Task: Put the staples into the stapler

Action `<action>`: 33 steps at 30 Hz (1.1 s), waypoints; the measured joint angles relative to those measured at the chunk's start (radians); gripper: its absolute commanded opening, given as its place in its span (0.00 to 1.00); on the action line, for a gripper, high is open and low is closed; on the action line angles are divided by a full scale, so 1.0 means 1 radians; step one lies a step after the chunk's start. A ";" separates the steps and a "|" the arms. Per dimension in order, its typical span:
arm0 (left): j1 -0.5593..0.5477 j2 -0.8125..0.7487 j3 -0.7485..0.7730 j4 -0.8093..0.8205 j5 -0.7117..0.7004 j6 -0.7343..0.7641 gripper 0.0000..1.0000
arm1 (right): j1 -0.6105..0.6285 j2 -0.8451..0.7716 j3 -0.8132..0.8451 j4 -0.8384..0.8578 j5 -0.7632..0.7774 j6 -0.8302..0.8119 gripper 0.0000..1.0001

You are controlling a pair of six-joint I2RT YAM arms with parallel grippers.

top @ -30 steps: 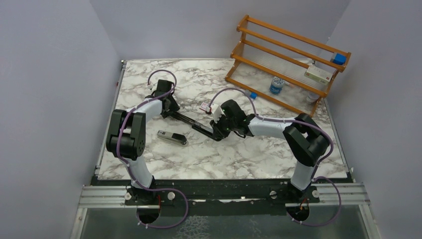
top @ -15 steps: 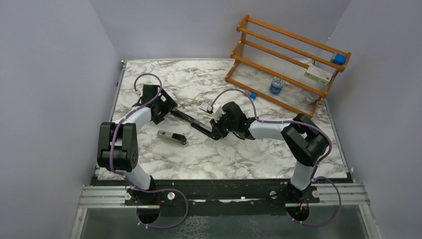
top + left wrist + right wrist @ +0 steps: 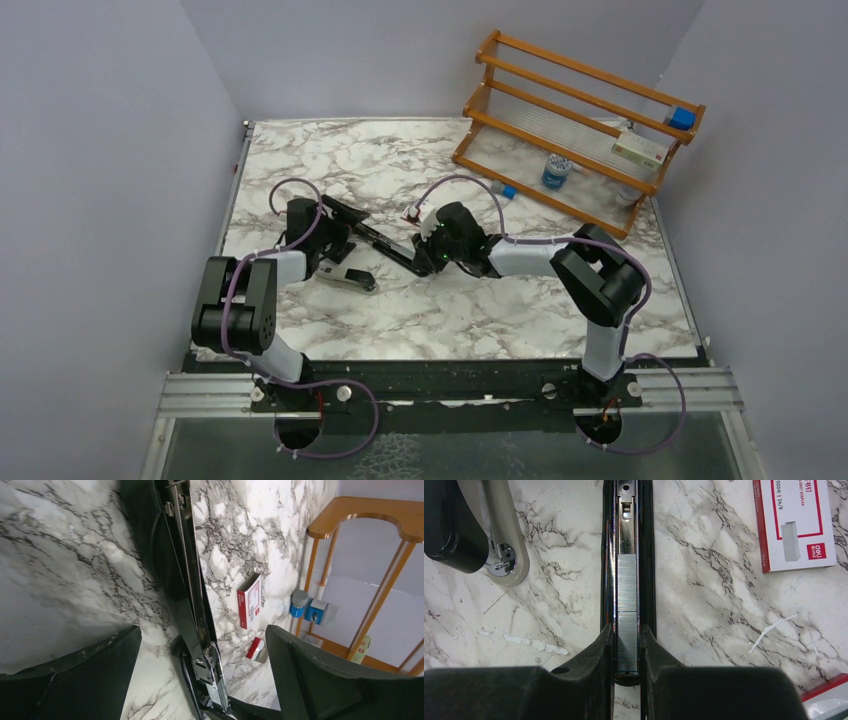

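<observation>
1 open stapler [image 3: 628,500], right gripper [image 3: 627,630] pinched on the staples [image 3: 627,590] inside it, left gripper [image 3: 202,630] spread wide.

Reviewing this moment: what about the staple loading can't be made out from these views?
Right wrist view: whether the right gripper pinches the staple strip or only flanks it; its fingers are on either side of the strip's near end.
Top view: the strip inside the stapler is too small to see, and partly under that gripper.
Right wrist view: the staple box is cut by the top edge, so open or closed is unclear.
</observation>
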 measured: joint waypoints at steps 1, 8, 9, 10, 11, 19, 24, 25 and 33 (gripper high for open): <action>-0.003 0.008 -0.006 0.029 0.004 -0.013 0.99 | 0.000 0.001 0.000 0.002 0.000 0.005 0.01; -0.025 0.087 -0.027 0.220 0.021 -0.080 0.99 | 0.002 0.006 0.010 0.001 0.000 0.033 0.01; -0.026 0.101 -0.029 0.248 0.020 -0.089 0.99 | 0.003 0.008 0.011 0.000 0.000 0.035 0.01; -0.026 0.116 -0.031 0.280 0.020 -0.098 0.99 | 0.003 0.009 0.013 0.000 -0.001 0.037 0.01; -0.026 0.136 -0.031 0.315 0.021 -0.110 0.99 | 0.003 0.009 0.014 -0.001 -0.001 0.037 0.01; -0.021 0.238 -0.034 0.522 0.012 -0.149 0.99 | 0.003 0.012 0.021 -0.012 0.000 0.040 0.01; -0.006 0.304 -0.047 0.669 0.009 -0.169 0.92 | 0.003 0.018 0.032 -0.022 0.000 0.033 0.01; -0.003 0.319 -0.052 0.703 0.011 -0.175 0.90 | 0.003 0.020 0.035 -0.022 0.000 0.033 0.01; 0.027 0.407 -0.057 0.890 0.040 -0.173 0.82 | 0.003 0.040 0.066 -0.039 0.001 0.022 0.01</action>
